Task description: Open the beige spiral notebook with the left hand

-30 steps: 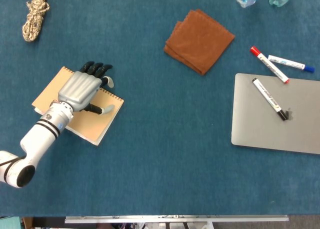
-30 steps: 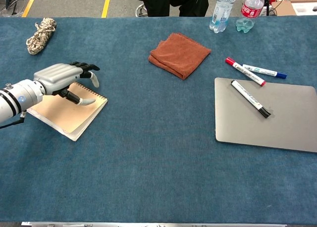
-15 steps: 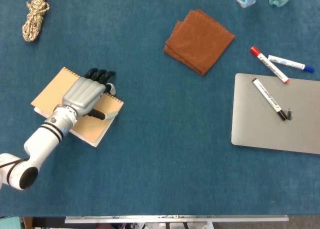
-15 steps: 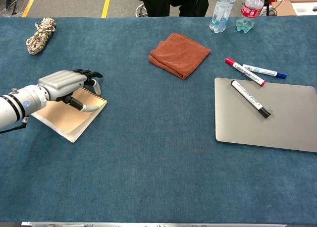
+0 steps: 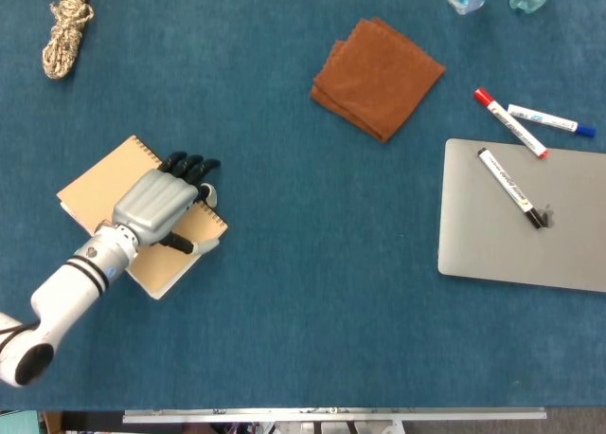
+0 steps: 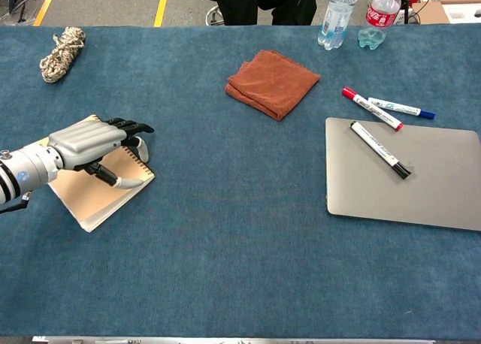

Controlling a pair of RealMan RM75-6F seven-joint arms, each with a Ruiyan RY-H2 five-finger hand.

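Presently | left hand (image 5: 156, 205) lay spread, unclamped, over closed beige spiral notebook (image 5: 99, 188) | advice: hook fingertips (image 5: 189, 166) under cover edge beside spiral, lift.

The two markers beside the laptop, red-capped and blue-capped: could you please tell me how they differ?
The red-capped marker looks longer and lies steeply diagonal; the blue-capped marker looks shorter and lies nearly level. The red cap points up-left, the blue cap right. Both have white barrels and lie on the cloth, off the laptop.
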